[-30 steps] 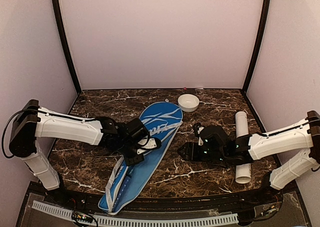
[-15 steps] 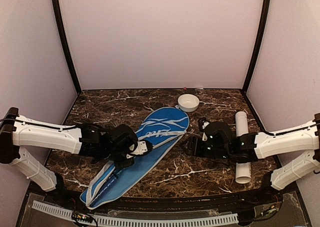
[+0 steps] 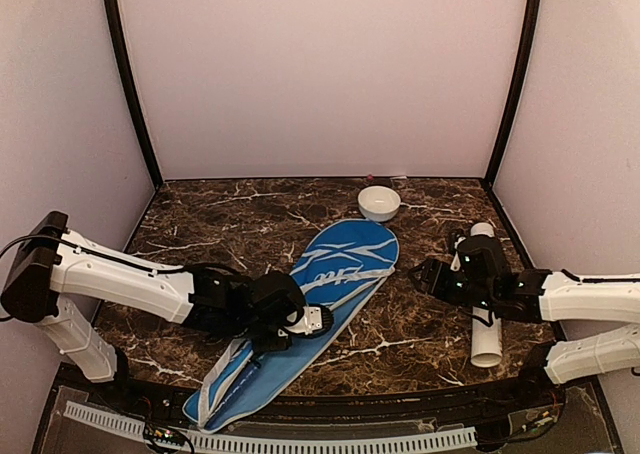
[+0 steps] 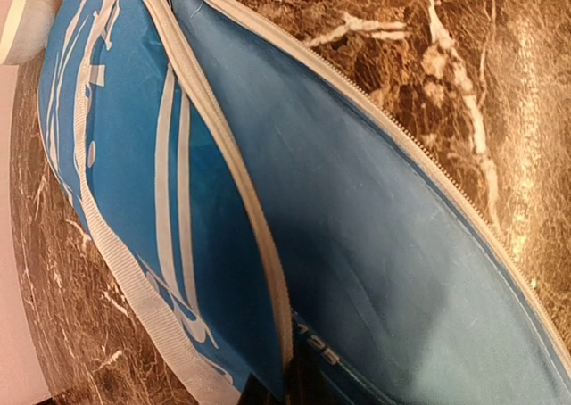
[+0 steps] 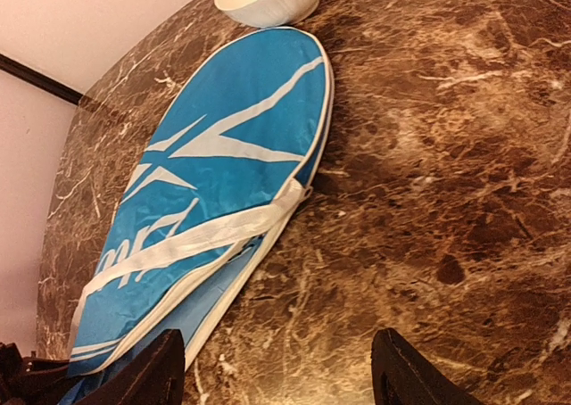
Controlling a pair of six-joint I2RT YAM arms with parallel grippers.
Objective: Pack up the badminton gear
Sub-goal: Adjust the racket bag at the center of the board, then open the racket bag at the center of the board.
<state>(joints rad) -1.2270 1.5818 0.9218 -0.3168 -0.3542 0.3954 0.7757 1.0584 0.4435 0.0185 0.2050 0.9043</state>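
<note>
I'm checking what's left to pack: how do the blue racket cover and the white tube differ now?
The racket cover is blue and flat; the tube is a white cylinder. The cover lies diagonally mid-table; the tube lies along the right side. The left claw pinches the unzipped cover's edge; nothing grips the tube. Both rest on the marble table.

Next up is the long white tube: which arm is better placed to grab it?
Right. The right end effector is open and empty, with its arm reaching over the white tube. The left end effector is shut on the blue racket cover.
</note>
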